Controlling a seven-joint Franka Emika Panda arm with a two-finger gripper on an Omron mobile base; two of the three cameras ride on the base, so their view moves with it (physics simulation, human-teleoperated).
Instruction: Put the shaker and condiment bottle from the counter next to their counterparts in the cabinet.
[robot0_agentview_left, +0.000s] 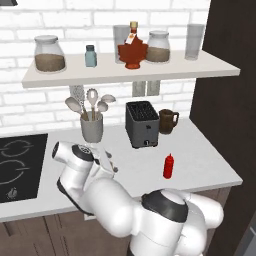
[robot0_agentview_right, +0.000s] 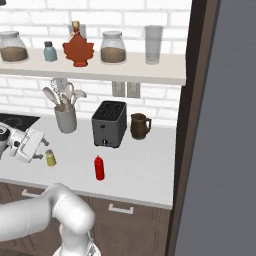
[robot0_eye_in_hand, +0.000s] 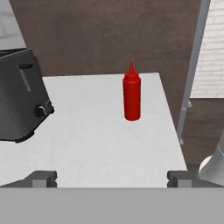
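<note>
The red condiment bottle (robot0_agentview_left: 169, 166) (robot0_agentview_right: 99, 167) (robot0_eye_in_hand: 131, 94) stands upright on the white counter (robot0_agentview_left: 200, 165) in front of the toaster. The small yellow-olive shaker (robot0_agentview_right: 50, 158) stands on the counter right beside my gripper (robot0_agentview_right: 42, 148) (robot0_agentview_left: 111, 165) (robot0_eye_in_hand: 111, 179). My gripper hangs low over the counter, open wide with nothing between its fingers, and looks toward the red bottle some way off. On the cabinet shelf (robot0_agentview_left: 150, 74) (robot0_agentview_right: 150, 72) stand the counterparts: a pale blue shaker (robot0_agentview_left: 90, 56) (robot0_agentview_right: 49, 51) and a maple-leaf bottle (robot0_agentview_left: 132, 50) (robot0_agentview_right: 78, 48).
A dark toaster (robot0_agentview_left: 141, 124) (robot0_agentview_right: 109, 124) (robot0_eye_in_hand: 19, 100), a brown mug (robot0_agentview_left: 167, 121) and a utensil holder (robot0_agentview_left: 92, 126) line the back of the counter. A cooktop (robot0_agentview_left: 17, 165) lies to the left. Jars (robot0_agentview_left: 49, 54) and glasses (robot0_agentview_left: 195, 41) share the shelf. A dark tall panel (robot0_agentview_left: 225, 100) bounds the right.
</note>
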